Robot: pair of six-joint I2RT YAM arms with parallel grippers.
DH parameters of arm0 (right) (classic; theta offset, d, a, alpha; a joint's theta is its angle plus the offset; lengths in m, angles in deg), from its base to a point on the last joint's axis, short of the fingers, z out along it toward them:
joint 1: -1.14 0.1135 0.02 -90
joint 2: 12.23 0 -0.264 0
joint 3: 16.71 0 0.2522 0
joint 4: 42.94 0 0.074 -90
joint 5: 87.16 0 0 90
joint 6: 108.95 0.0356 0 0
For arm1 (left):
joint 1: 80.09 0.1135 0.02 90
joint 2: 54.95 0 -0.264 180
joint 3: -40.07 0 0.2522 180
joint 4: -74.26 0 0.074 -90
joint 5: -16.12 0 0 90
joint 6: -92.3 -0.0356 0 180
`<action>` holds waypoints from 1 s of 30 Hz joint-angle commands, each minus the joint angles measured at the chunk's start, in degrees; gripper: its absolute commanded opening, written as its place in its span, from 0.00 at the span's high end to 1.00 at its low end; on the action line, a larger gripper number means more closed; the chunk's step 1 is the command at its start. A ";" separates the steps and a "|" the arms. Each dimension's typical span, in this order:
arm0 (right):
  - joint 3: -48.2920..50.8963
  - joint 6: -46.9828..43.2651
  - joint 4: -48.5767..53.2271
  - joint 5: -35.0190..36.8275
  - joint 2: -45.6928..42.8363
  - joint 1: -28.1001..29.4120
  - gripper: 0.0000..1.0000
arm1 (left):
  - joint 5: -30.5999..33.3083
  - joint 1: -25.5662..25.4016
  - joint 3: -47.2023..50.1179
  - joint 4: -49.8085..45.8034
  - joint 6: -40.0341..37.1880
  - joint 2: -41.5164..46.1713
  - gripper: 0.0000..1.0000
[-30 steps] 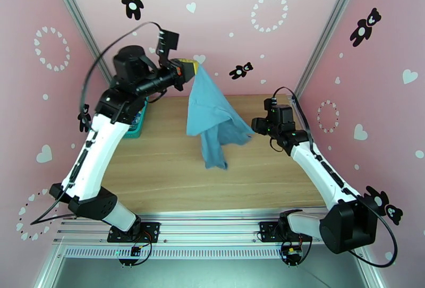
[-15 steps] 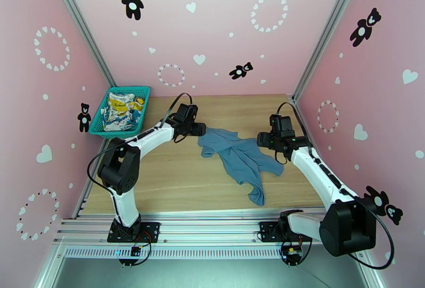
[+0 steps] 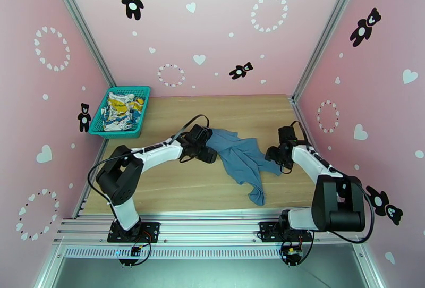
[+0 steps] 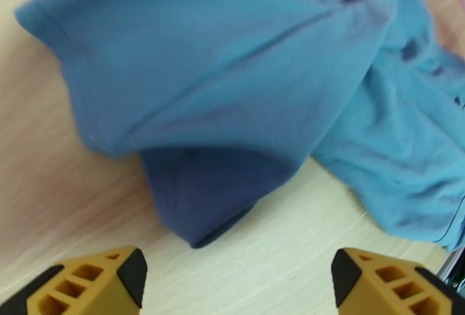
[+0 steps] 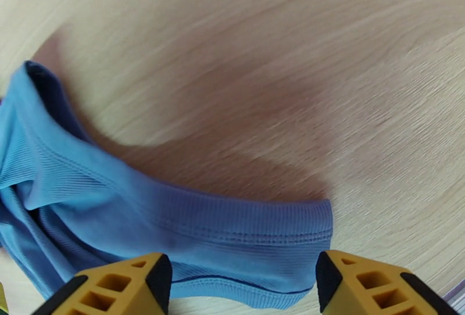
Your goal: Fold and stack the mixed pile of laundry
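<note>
On the wooden desk point(image 3: 175, 188), the left hand point(image 3: 208, 155) has let go and gapes empty; the right hand point(image 3: 273, 155), also parted, seemingly grips nothing. Between them the dusty-blue tank top point(image 3: 241, 159), airborne a second ago, lies crumpled toward three o'clock, ready for flattening.

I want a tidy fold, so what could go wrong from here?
The top lies bunched, its layers overlapping. The open left gripper may pinch several at once, and the fold would come out skewed. The open right gripper faces only a narrow hem, which could slip out when lifted.
</note>
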 commanded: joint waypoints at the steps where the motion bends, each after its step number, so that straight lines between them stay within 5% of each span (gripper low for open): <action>1: 0.95 1.94 -2.80 -0.65 3.45 -0.17 0.34 | -0.81 -1.11 -1.63 2.32 1.04 -3.44 0.18; 5: 0.34 2.28 -4.84 -2.04 7.27 0.67 0.50 | 3.68 -1.11 -4.07 3.76 1.39 -6.70 0.48; 7: 0.36 2.58 -6.10 -2.00 8.45 1.52 0.58 | 5.68 -1.01 -4.51 5.66 1.69 -7.01 0.71; 12: -2.53 1.15 -6.80 0.55 8.83 2.11 0.85 | 8.92 -0.83 -2.55 9.99 2.00 -1.73 1.00; 16: -6.54 -1.19 -5.16 3.05 5.36 2.11 1.00 | 10.98 -0.59 -0.26 10.57 0.38 7.22 1.00; 23: -15.69 -4.29 0.09 5.71 -6.29 2.11 1.00 | 15.06 0.03 3.77 12.00 -3.25 26.57 1.00; 30: -28.54 -6.88 5.02 4.91 -16.47 2.11 1.00 | 16.09 0.03 -2.72 2.21 -10.09 42.07 1.00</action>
